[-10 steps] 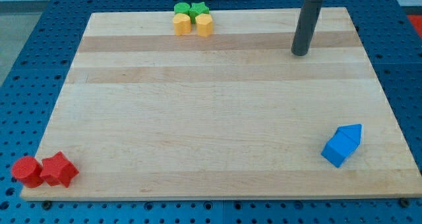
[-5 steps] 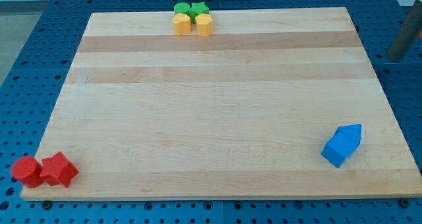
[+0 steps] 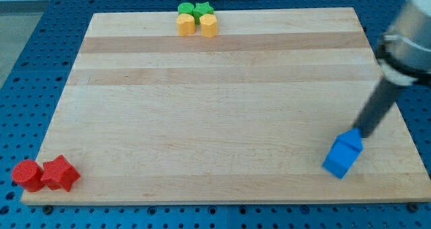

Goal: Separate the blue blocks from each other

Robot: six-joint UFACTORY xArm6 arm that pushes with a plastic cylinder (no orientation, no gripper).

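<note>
Two blue blocks lie touching at the board's lower right: a blue cube in front and a smaller blue block behind it, its shape partly hidden by the rod. My tip is at the upper right side of the smaller blue block, touching or nearly touching it. The rod slants up to the view's right.
A red cylinder and a red star sit at the lower left corner. Two green blocks and two yellow blocks cluster at the top edge. The wooden board lies on a blue pegboard table.
The rod has swung from the upper right of the board, out past the right edge, down to the blue blocks. The blue pair has shifted slightly to the lower left.
</note>
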